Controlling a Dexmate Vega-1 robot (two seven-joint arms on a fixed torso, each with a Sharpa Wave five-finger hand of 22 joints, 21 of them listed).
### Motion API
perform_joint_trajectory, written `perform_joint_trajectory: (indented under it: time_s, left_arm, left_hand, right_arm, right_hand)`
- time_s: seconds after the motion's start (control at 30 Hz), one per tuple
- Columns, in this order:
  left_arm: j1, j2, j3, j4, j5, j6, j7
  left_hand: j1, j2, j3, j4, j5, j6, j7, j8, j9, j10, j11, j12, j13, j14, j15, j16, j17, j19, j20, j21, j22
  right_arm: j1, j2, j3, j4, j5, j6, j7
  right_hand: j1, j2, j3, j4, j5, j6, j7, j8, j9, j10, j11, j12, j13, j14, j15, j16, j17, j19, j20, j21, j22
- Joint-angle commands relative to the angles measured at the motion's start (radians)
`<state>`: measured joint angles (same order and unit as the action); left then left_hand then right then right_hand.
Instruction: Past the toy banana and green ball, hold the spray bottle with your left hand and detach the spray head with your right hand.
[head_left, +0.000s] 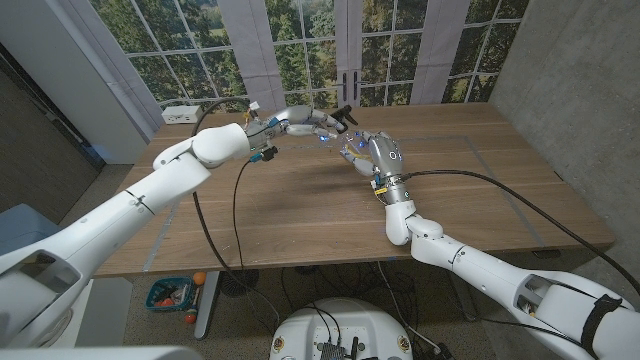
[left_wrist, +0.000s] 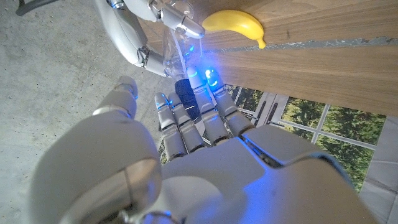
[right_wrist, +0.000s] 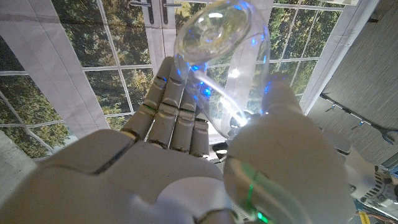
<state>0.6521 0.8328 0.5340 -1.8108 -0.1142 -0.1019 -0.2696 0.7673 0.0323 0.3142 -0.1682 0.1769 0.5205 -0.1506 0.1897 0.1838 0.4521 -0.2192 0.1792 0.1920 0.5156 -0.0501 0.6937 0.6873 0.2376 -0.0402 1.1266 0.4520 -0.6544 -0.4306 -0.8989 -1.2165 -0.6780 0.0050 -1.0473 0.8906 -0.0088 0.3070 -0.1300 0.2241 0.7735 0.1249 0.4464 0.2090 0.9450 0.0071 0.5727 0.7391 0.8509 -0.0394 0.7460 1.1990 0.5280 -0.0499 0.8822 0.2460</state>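
A clear spray bottle (right_wrist: 221, 56) is held up between the two hands at the far middle of the table (head_left: 300, 210). My right hand (head_left: 375, 158) grips its clear body between thumb and fingers (right_wrist: 177, 112). A thin tube runs inside the bottle. My left hand (head_left: 298, 123) reaches in from the far left, its fingers (left_wrist: 199, 118) held open beside the dark spray head (left_wrist: 184, 93). In the head view the black spray head (head_left: 345, 112) sticks out past those fingers. I cannot tell whether the head is still joined to the bottle. A yellow toy banana (left_wrist: 235, 25) lies on the wood close by.
A white box (head_left: 180, 113) sits at the table's far left corner. Windows and a door stand right behind the far edge, and a concrete wall runs along the right. Bare wood (head_left: 480, 190) lies between the hands and the near edge.
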Motion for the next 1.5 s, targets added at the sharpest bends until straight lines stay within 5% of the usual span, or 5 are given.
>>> perform_joint_trajectory:
  time_s: [0.03,0.53,0.97,1.27,1.5]
  left_arm:
    - [0.011,-0.003,-0.006,-0.012,0.073,-0.022,0.057]
    - [0.172,-0.107,-0.097,0.006,0.221,-0.179,0.453]
    - [0.188,-0.133,-0.096,-0.097,0.221,0.154,0.463]
    - [0.094,-0.051,-0.027,-0.147,0.238,0.323,0.294]
    - [0.06,-0.044,-0.008,-0.076,0.226,0.172,0.281]
  left_hand:
    - [0.022,0.0,-0.025,0.002,0.001,-0.111,-0.021,-0.011,0.003,-0.1,0.002,-0.003,-0.002,-0.095,-0.164,0.113,0.159,-0.04,-0.035,0.096,0.068]
    - [0.044,0.004,-0.022,-0.001,0.006,-0.216,-0.041,0.009,0.002,-0.226,0.004,0.012,-0.003,-0.154,-0.173,0.107,0.141,-0.07,-0.049,0.15,0.05]
    - [-0.023,-0.088,-0.014,0.011,0.003,-0.256,0.042,0.002,0.014,-0.194,0.128,0.049,0.027,-0.27,-0.082,-0.192,-0.132,-0.148,0.01,0.089,-0.088]
    - [-0.022,-0.099,-0.002,0.006,0.003,-0.235,0.042,0.017,0.013,-0.218,0.047,0.046,0.023,-0.357,-0.035,-0.351,-0.299,-0.237,0.039,0.026,-0.183]
    - [0.001,-0.091,0.003,0.005,0.0,-0.193,-0.061,0.029,0.011,-0.206,0.0,0.042,0.013,-0.347,-0.078,-0.41,-0.401,-0.232,0.042,-0.011,-0.254]
  right_arm:
    - [0.002,-0.003,-0.012,0.003,0.001,0.003,0.018]
    - [0.009,0.007,-0.015,0.019,0.008,0.012,0.009]
    - [0.005,0.006,-0.011,0.012,0.008,0.04,-0.023]
    - [0.005,0.005,-0.006,0.008,0.004,0.072,-0.055]
    - [0.01,0.008,-0.007,0.015,-0.003,0.087,-0.061]
  right_hand:
    - [0.139,0.144,0.002,-0.001,0.005,0.255,-0.231,0.006,0.003,0.135,-0.132,-0.004,0.003,0.078,-0.178,-0.003,0.002,-0.007,-0.129,0.008,-0.001]
    - [0.138,0.144,0.0,-0.001,0.005,0.254,-0.23,0.004,0.003,0.136,-0.131,-0.007,0.01,0.081,-0.178,-0.009,0.003,-0.011,-0.129,0.021,-0.007]
    - [0.139,0.144,-0.001,-0.001,0.005,0.255,-0.231,0.003,0.003,0.143,-0.13,-0.015,0.008,0.084,-0.178,-0.014,0.004,-0.015,-0.13,0.034,-0.015]
    - [0.141,0.145,0.0,-0.002,0.005,0.266,-0.23,0.004,0.002,0.154,-0.13,-0.025,-0.003,0.087,-0.178,-0.018,0.004,-0.018,-0.131,0.045,-0.02]
    - [0.141,0.144,-0.001,-0.002,0.004,0.272,-0.23,0.005,0.001,0.157,-0.129,-0.028,-0.004,0.091,-0.178,-0.02,0.004,-0.019,-0.131,0.051,-0.023]
